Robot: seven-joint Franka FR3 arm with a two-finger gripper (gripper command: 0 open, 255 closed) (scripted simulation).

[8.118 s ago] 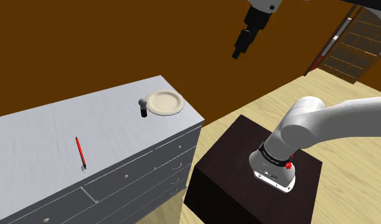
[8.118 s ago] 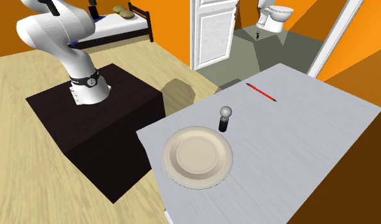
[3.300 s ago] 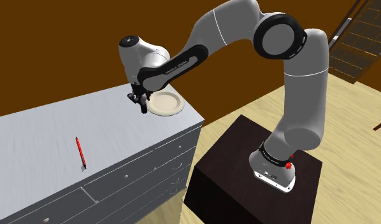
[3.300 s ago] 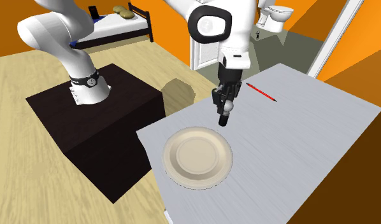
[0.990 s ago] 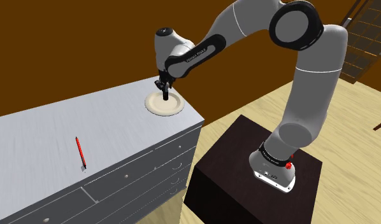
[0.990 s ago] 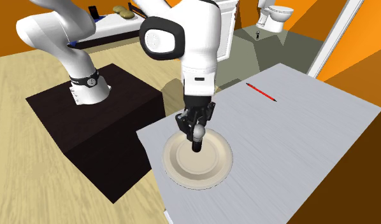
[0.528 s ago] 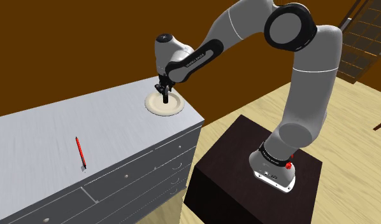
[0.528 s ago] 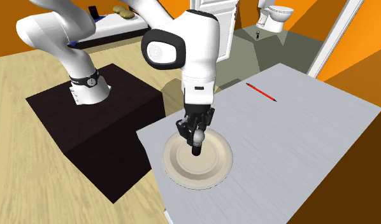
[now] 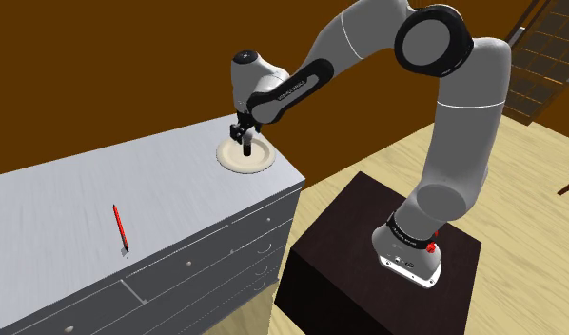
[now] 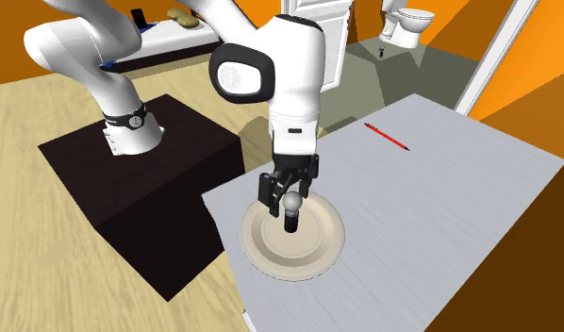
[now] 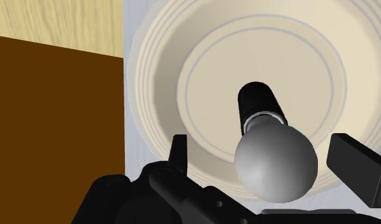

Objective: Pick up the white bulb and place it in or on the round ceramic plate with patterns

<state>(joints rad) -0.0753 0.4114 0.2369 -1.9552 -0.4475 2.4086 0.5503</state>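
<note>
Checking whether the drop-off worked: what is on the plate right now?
The bulb stands upright on the plate, dark base down near its middle. The open gripper flanks it without touching. The base hides the plate beneath it.

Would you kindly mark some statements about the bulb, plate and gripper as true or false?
The bulb stands upright on the plate. True.
The gripper is shut on the bulb. False: its fingers stand apart, either side of it.
The red pen lies on the plate. False: it lies on the grey tabletop, well apart.
The plate sits near a corner of the tabletop. True.
</note>
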